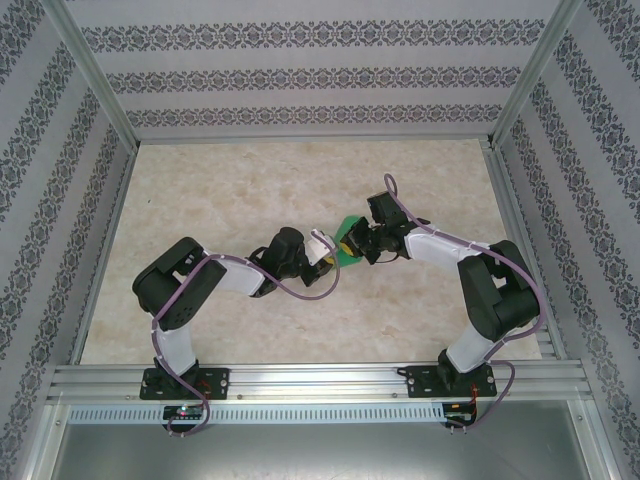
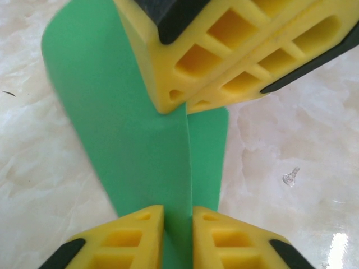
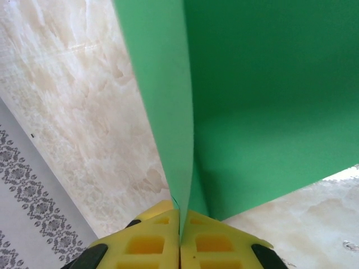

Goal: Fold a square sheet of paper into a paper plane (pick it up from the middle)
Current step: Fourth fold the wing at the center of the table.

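Green sheet (image 1: pixel 349 228): held off the table (image 1: pixel 250 190) just past table ctr, pinched up into a fold, not lying flat.

Top view: sheet shows as a small green patch between the two arms' tips. Left gripper (image 1: pixel 335 252) sits at its 8 o'clock, right gripper (image 1: pixel 362 245) at its 2 o'clock, tips almost meeting. Jaw state unreadable from up here.

Left wrist view: sheet (image 2: pixel 129 112) runs as a long strip from 6 to 11 o'clock, w/ a straight crease edge down the middle. Left gripper (image 2: pixel 178 227) at 6 o'clock: yellow fingers (image 2: pixel 134 235) stand close either side of the crease, narrow slot between, paper in the slot. Can't tell if they actually pinch it. Right gripper (image 2: pixel 186 106) enters at 12 o'clock, jaws clenched on the same crease. Small clear fleck (image 2: pixel 290 177) on the table at 3 o'clock of the sheet.

Right wrist view: sheet (image 3: pixel 269 101) rises from 6 o'clock as two layers, splaying apart toward 12. Right jaws pressed together at the fold's base, grasping the sheet. Patterned wall (image 3: pixel 33 218) at 8 o'clock.
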`<state>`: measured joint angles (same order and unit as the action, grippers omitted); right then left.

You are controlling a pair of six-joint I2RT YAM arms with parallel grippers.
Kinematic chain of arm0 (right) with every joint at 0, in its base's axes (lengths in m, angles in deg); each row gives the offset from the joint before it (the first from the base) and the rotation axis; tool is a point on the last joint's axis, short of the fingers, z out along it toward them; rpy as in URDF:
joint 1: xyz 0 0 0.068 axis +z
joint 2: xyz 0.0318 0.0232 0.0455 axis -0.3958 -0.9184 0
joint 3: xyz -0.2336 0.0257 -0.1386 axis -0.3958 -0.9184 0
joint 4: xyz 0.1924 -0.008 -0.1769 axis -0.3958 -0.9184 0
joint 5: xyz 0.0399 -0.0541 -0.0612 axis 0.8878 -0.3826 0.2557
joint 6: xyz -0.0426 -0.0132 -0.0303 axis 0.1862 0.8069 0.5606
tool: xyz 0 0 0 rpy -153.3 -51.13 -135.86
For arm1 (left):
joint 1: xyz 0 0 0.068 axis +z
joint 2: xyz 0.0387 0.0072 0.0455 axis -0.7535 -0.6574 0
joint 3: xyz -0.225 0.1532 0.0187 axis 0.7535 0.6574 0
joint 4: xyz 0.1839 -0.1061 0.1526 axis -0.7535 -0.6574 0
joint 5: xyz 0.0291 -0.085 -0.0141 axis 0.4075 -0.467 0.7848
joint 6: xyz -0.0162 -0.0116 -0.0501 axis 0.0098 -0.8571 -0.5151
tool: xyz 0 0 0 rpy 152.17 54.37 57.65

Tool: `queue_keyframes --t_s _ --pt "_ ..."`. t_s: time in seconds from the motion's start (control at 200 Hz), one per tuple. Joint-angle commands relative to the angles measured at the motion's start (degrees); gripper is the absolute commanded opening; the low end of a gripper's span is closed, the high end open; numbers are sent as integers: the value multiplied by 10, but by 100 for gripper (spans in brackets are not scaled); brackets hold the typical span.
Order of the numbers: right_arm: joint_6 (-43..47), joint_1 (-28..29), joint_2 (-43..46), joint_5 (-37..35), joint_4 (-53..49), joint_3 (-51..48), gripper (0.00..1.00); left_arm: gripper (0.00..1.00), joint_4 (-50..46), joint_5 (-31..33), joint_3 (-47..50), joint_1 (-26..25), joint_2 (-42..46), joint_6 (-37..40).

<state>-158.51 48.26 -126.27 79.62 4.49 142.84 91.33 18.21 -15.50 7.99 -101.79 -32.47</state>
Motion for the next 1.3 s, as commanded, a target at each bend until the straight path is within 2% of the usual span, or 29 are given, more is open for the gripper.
queue_keyframes --t_s 0.0,0.11,0.185,0.34,0.495,0.679,0.999,1.294 --pt "22 -8 18 17 3 6 12 15 25 -2 -7 -5 -9 -8" --pt "76 -18 25 20 -11 16 27 12 12 -2 -7 -5 -4 -15" --pt "143 -27 38 18 -21 23 37 11 -3 -4 -10 -5 0 -24" --pt "241 -53 87 19 -2 -12 43 9 -53 -41 -32 -5 2 -65" --pt "275 -76 120 41 43 -68 45 7 -118 -72 -66 -5 -8 -126" --pt "291 -76 107 54 60 -96 44 6 -160 -101 -97 -5 -25 -207" --pt "313 -75 63 46 65 -101 41 5 -171 -108 -113 -4 -46 -305" --pt "324 -71 36 58 70 -98 40 5 -136 -115 -100 9 -50 -385"
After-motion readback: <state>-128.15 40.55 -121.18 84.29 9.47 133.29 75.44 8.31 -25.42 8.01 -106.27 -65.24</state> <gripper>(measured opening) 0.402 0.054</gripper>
